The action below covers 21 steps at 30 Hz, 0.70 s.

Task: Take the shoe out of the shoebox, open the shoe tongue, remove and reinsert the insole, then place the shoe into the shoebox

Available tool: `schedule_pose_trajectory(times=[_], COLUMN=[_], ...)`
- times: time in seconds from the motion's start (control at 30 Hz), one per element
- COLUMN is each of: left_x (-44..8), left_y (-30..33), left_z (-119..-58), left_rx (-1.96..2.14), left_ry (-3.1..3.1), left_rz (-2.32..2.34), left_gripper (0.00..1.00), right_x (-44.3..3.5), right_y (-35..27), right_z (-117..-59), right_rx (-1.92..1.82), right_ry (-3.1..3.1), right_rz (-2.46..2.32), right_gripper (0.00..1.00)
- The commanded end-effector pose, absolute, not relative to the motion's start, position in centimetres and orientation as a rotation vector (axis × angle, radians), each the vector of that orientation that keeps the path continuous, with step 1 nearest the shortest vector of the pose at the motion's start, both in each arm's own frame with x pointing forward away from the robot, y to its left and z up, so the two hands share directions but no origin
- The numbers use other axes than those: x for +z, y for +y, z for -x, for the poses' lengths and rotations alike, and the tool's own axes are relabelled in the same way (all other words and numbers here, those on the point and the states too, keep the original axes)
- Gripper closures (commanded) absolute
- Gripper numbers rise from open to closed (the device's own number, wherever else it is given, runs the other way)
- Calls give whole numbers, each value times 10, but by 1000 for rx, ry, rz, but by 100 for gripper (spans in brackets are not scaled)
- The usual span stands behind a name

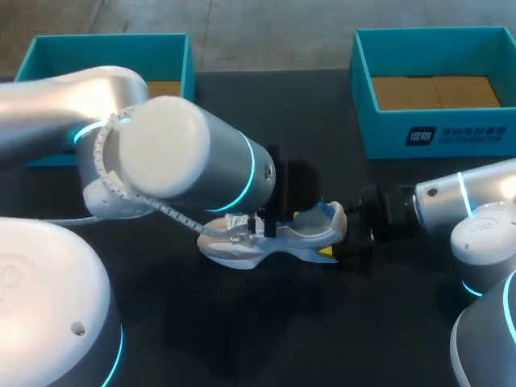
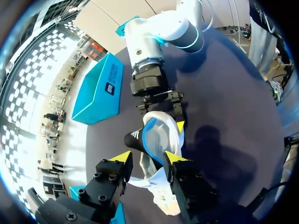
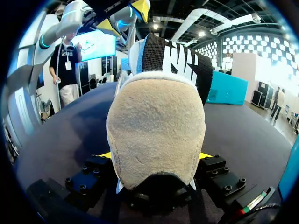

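Dark table, with two open teal shoeboxes at its far edge, the left shoebox (image 1: 173,56) and the right shoebox (image 1: 435,137). Near the middle, outside both boxes, a white and blue shoe (image 1: 274,238) sits on the table (image 1: 242,339), toe pointing left. The right gripper (image 3: 154,156) clamps the heel, yellow tips pressed to both sides. The left gripper (image 2: 147,157) is over the laced front, fingers part open around the tongue, one finger clear of the shoe.

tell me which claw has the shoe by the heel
The right claw: its fingers clamp the shoe at the heel; the left claw is over the tongue.
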State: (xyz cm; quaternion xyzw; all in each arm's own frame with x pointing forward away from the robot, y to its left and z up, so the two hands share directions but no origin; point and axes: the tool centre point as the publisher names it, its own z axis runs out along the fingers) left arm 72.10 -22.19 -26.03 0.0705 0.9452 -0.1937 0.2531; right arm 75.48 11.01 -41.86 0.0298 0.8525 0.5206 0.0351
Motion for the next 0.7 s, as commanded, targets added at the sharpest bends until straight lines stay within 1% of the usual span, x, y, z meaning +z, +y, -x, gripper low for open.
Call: schedule_pose_trajectory(times=[0.03, 0.27, 0.43, 0.7], left_x=[-278, -287, -289, -290], left_y=[-232, -242, -247, -254], left_z=[-723, -729, -734, -740], left_rx=[-533, -507, -471, -419], left_ry=[2520, 2447, 2457, 2428], left_rz=[-155, -82, -35, 12], left_gripper=[56, 57, 60, 61], right_x=[-419, -419, -419, -419], right_y=[112, 112, 112, 112], right_z=[-755, -755, -755, -755], right_rx=[1596, 1596, 1596, 1596], right_ry=[2621, 2621, 2621, 2621], right_rz=[-93, -93, -93, -93], right_gripper=[100, 100, 100, 100])
